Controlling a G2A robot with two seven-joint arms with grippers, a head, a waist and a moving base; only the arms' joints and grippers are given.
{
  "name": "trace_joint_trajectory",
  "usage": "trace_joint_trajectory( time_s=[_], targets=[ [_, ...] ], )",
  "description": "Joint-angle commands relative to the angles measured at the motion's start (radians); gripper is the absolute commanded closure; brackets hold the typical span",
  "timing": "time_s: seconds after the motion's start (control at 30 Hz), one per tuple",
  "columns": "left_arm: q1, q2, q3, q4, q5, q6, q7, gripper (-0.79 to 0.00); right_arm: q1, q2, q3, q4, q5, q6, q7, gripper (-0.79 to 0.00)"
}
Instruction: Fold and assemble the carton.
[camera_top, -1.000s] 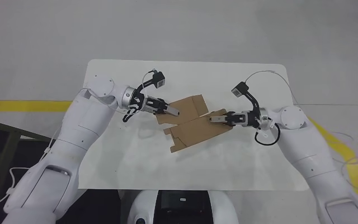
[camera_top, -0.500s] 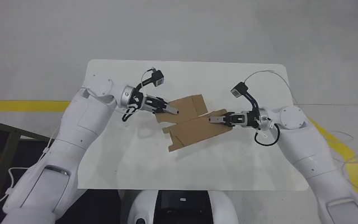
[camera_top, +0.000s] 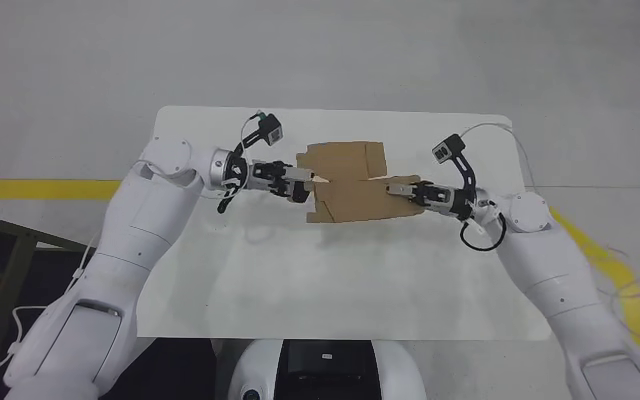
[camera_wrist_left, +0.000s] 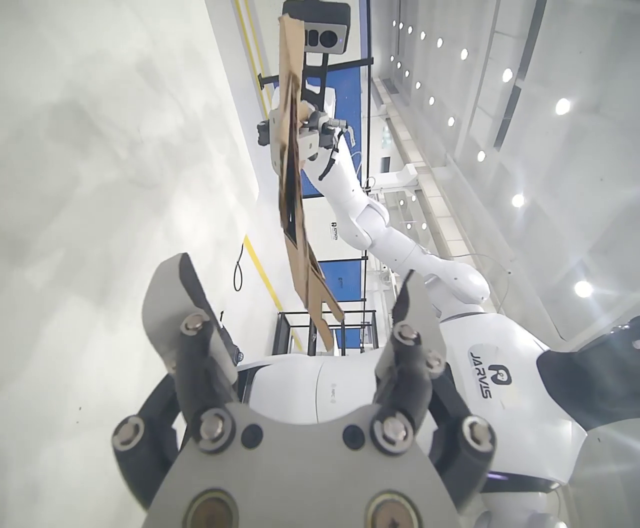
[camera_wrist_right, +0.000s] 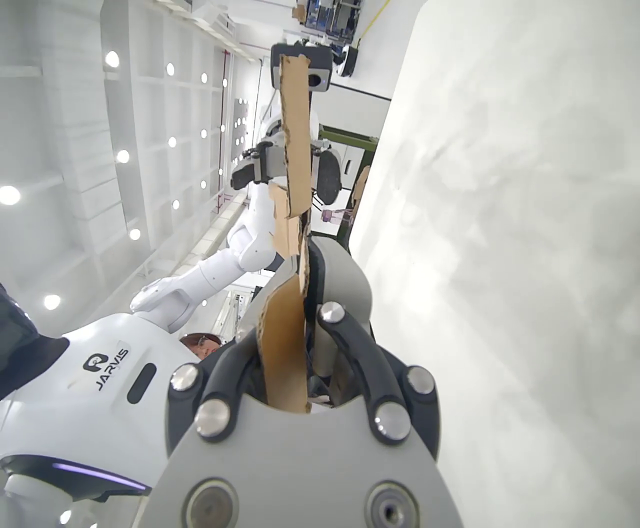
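top view, left of ctr: we see the left claw (camera_top: 312, 180) at the end of its arm, tips right at the left edge of the carton (camera_top: 350, 190); we can't tell if they touch it. in its own wrist view the left claw (camera_wrist_left: 294, 265) stands wide open, fingers (camera_wrist_left: 170, 295) spread w/ nothing gripped btwn them. the near flaps of the cardboard sit just beyond the tips.

ctr, upper half of the top view: the carton is a flat brown blank, not folded up, broad face toward the camera, w/ a stepped outline and small flaps at its left end. it spans btwn the two claws. in the left wrist view the carton (camera_wrist_left: 292, 200) shows edge-on, apart from the white worktop (camera_wrist_left: 100, 150), so we read it as held off the surface.

right of ctr: the right claw (camera_top: 397, 188) is closed on the carton's right end. in its own wrist view the right claw (camera_wrist_right: 306, 250) is pinched tight on the cardboard. the carton (camera_wrist_right: 295, 150) runs away from it edge-on, alongside the worktop (camera_wrist_right: 500, 200) w/ a gap btwn them. in the top view the worktop (camera_top: 220, 290) is plain white.
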Motion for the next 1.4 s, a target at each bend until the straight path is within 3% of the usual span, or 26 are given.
trace_joint_trajectory(
  time_s=[0.0, 0.5, 1.0, 1.37],
  targets=[
    [0.006, 0.001, -0.006, -0.003, -0.002, 0.004, 0.018, -0.785, -0.01, 0.0, 0.003, -0.01, -0.019, 0.01, -0.033, 0.0],
    [0.024, 0.002, -0.029, -0.03, -0.012, 0.036, 0.084, -0.785, -0.095, 0.013, 0.038, -0.162, -0.222, 0.079, -0.166, 0.0],
    [0.059, 0.026, -0.092, -0.132, 0.013, 0.06, 0.078, -0.785, -0.12, 0.012, 0.059, -0.194, -0.281, 0.106, -0.195, 0.0],
    [0.06, 0.022, -0.08, -0.123, 0.024, 0.064, 0.127, -0.785, -0.133, 0.006, 0.061, -0.222, -0.285, 0.105, -0.184, 0.0]
  ],
)
